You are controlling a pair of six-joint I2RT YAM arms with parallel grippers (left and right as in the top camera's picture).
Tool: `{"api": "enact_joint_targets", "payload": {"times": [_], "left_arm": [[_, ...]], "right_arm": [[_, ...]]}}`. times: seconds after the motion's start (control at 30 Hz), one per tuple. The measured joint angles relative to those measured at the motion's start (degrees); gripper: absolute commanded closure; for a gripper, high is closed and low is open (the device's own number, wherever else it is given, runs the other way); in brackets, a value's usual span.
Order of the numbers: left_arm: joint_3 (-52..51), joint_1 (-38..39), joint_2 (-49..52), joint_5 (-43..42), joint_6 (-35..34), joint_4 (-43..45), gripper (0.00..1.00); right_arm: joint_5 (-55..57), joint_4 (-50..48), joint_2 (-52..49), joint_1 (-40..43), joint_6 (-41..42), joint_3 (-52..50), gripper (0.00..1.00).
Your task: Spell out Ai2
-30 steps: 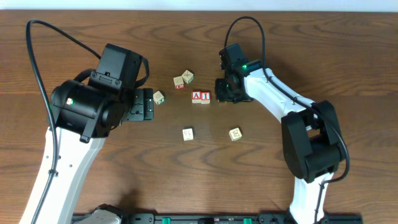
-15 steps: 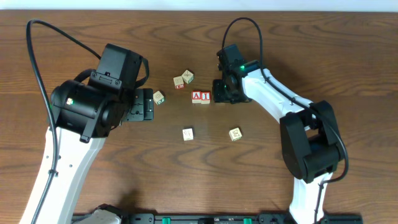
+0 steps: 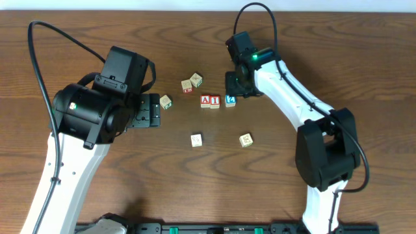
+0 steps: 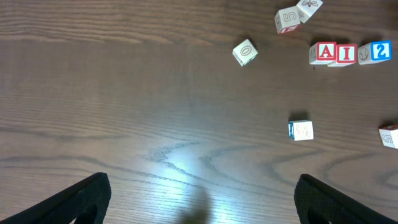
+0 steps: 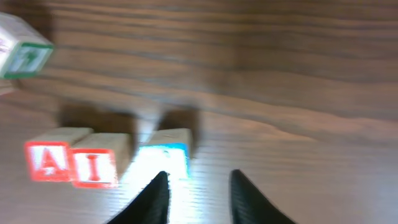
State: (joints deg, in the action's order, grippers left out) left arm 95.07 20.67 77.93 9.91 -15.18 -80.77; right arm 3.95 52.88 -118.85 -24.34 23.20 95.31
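Three wooden cubes stand in a row on the table: the red A (image 3: 205,100), the red I (image 3: 214,100) and the blue 2 (image 3: 230,100). The 2 sits just right of the I with a slight gap. My right gripper (image 3: 234,89) hovers just behind the 2. In the right wrist view the A (image 5: 46,160), the I (image 5: 93,165) and the 2 (image 5: 165,151) lie ahead of the right gripper (image 5: 198,193), which is narrowly open with only bare table between its fingers. My left gripper (image 4: 202,199) is wide open and holds nothing, well left of the row (image 4: 347,53).
Other cubes lie around. Behind the row stand a green-marked one (image 3: 196,80) and a red-marked one (image 3: 186,85). A pale one (image 3: 166,101) sits by the left gripper (image 3: 153,109). Two pale ones (image 3: 196,140) (image 3: 246,140) lie in front.
The right gripper has pulled back from the row, and the blue 2 cube now stands uncovered beside the I. The left arm has not moved.
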Motion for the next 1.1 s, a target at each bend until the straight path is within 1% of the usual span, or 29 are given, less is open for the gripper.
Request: {"api": "enact_joint_targets", "payload": {"times": [0.07,0.1,0.47,0.8,1.1], "left_arm": [[0.00,0.00,0.00,0.00,0.02,-0.02,0.05],[0.00,0.00,0.00,0.00,0.02,-0.02,0.04],[0.00,0.00,0.00,0.00,0.00,-0.04,0.05],[0.00,0.00,0.00,-0.02,0.00,-0.04,0.05],[0.00,0.00,0.00,-0.02,0.00,-0.04,0.05]], "right_arm": [[1.86,1.38,0.00,0.00,0.00,0.11,0.85],[2.62,1.86,0.00,0.00,0.15,0.11,0.87],[6.36,-0.74,0.00,0.00,0.07,-2.36,0.86],[5.88,-4.83,0.00,0.00,0.15,-6.58,0.87],[3.58,-8.11,0.00,-0.02,0.31,-8.00,0.87]]}}
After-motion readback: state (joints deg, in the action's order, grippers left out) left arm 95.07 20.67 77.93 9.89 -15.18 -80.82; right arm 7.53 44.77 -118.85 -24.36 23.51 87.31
